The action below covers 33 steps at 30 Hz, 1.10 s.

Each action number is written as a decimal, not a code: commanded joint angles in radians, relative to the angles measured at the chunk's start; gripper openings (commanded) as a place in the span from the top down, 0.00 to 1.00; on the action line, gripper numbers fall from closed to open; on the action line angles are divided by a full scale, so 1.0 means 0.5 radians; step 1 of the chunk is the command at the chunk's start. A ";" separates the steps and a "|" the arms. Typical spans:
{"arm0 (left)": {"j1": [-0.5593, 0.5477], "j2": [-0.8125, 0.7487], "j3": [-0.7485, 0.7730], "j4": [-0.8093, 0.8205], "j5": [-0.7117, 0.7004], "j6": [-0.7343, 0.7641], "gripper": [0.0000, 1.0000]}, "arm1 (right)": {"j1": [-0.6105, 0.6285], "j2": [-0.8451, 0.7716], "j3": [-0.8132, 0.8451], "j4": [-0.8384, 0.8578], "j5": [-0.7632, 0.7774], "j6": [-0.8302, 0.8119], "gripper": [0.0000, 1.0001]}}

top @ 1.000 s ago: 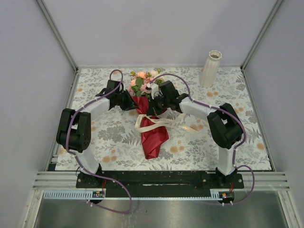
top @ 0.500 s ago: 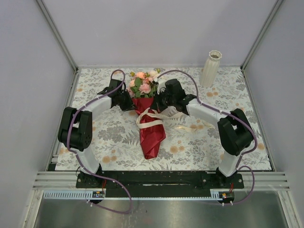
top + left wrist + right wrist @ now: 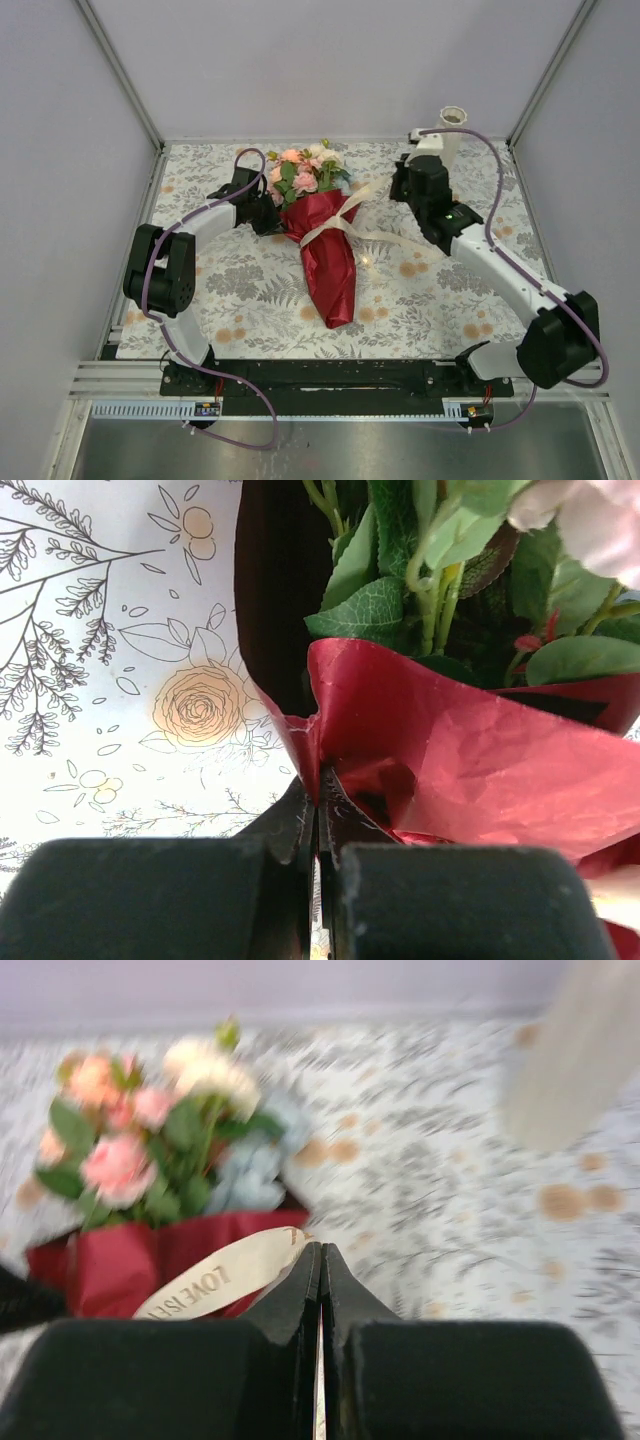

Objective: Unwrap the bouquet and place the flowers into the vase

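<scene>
The bouquet (image 3: 328,262) lies on the cloth in maroon wrapping paper (image 3: 470,740), its tail toward me. The flowers (image 3: 305,172) point to the far side, pink, peach and pale blue with green leaves (image 3: 370,590). My left gripper (image 3: 271,218) is shut on the paper's left upper edge (image 3: 318,778). My right gripper (image 3: 393,186) is shut on the end of the cream ribbon (image 3: 215,1278), which runs taut from the wrap (image 3: 352,205). The cream ribbed vase (image 3: 451,122) stands upright just behind the right wrist, blurred at the upper right in the right wrist view (image 3: 580,1055).
A floral printed tablecloth (image 3: 240,280) covers the table. Loose ribbon tails (image 3: 400,240) trail across it to the right of the wrap. Grey walls and metal frame posts (image 3: 128,85) close in the back and sides.
My right gripper has pulled the ribbon end up and to the right, toward the vase. The ribbon loops have drawn straight and the bouquet's tail has swung right. The left jaws have closed on the paper.
</scene>
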 commanded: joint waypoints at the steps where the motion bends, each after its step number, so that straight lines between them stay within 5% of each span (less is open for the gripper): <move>1: -0.008 -0.034 0.065 0.024 -0.086 0.012 1.00 | -0.141 -0.208 0.160 -0.043 0.684 -0.024 1.00; 11: -0.038 -0.070 0.080 0.030 -0.089 0.006 1.00 | -0.218 -0.340 0.638 -0.310 1.040 -0.238 1.00; 20: -0.075 -0.095 0.099 0.012 -0.126 0.030 0.97 | -0.218 -0.398 1.019 -0.448 1.059 -0.416 1.00; 24: -0.136 -0.190 0.215 -0.126 -0.172 0.137 0.84 | -0.215 -0.401 1.044 -0.589 0.805 -0.493 1.00; 33: -0.216 -0.717 0.372 -0.203 -0.178 0.444 0.37 | -0.215 -0.652 0.765 -0.755 -0.428 -0.120 1.00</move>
